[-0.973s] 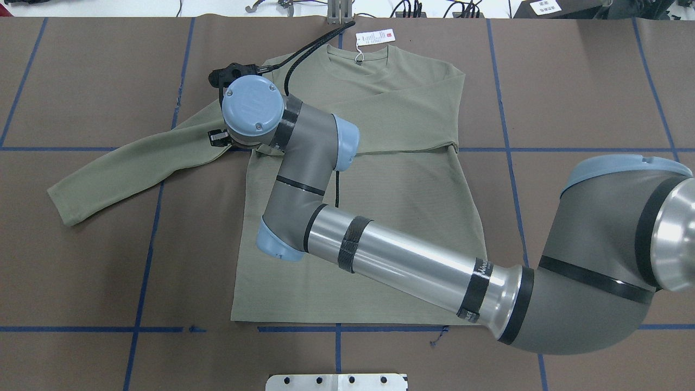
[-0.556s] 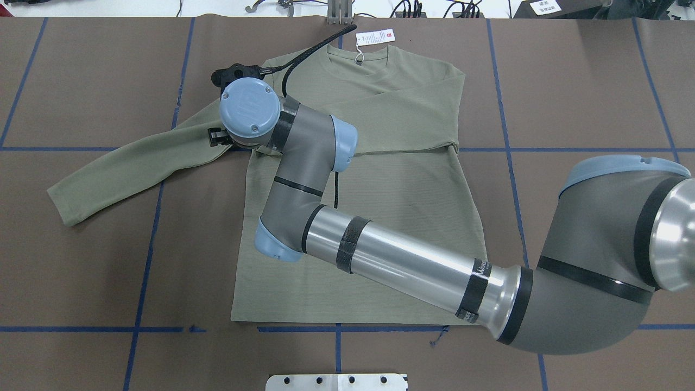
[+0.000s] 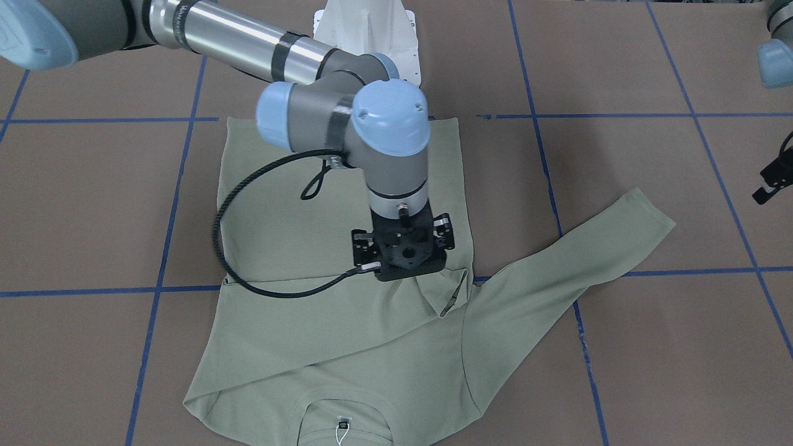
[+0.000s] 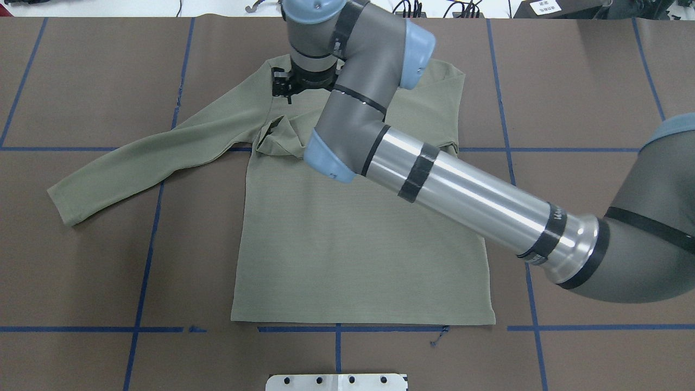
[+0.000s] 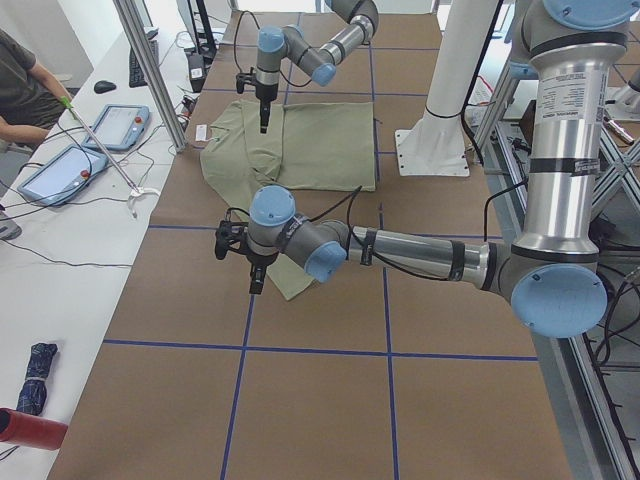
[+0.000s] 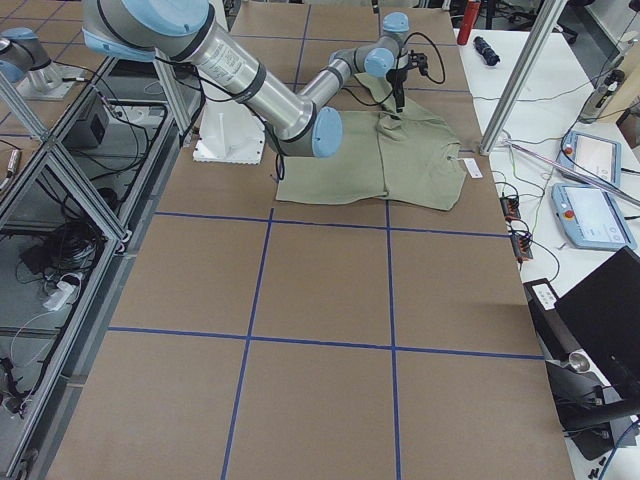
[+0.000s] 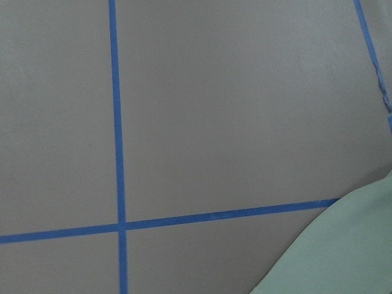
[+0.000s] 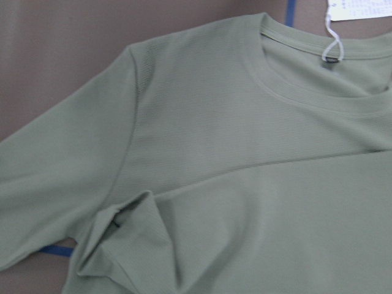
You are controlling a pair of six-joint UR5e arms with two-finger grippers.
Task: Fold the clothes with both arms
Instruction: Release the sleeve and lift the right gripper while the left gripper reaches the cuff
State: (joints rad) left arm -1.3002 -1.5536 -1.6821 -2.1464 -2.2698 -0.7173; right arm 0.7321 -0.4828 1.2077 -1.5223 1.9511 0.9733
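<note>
The right arm's black pincer (image 4: 285, 86), grip state I cannot tell, has risen off the pale sage-green knit shirt (image 4: 358, 244) lying flat by the tabletop's (image 4: 81, 271) far edge, one sleeve (image 4: 440, 119) now folded across.

The sage-green shirt (image 4: 353, 244) lies flat on the bench (image 4: 81, 271), one sleeve (image 4: 136, 168) stretched out sideways, the other folded across the chest with its cuff (image 4: 277, 138) bunched. The right arm (image 4: 467, 190) reaches over the shirt's shoulder. The left arm (image 5: 420, 250) hangs beside the outstretched sleeve's end.

One shirt (image 4: 353, 244), one hang tag (image 8: 358, 7), and two arms: left arm (image 5: 420, 255), right arm (image 4: 472, 201).
</note>
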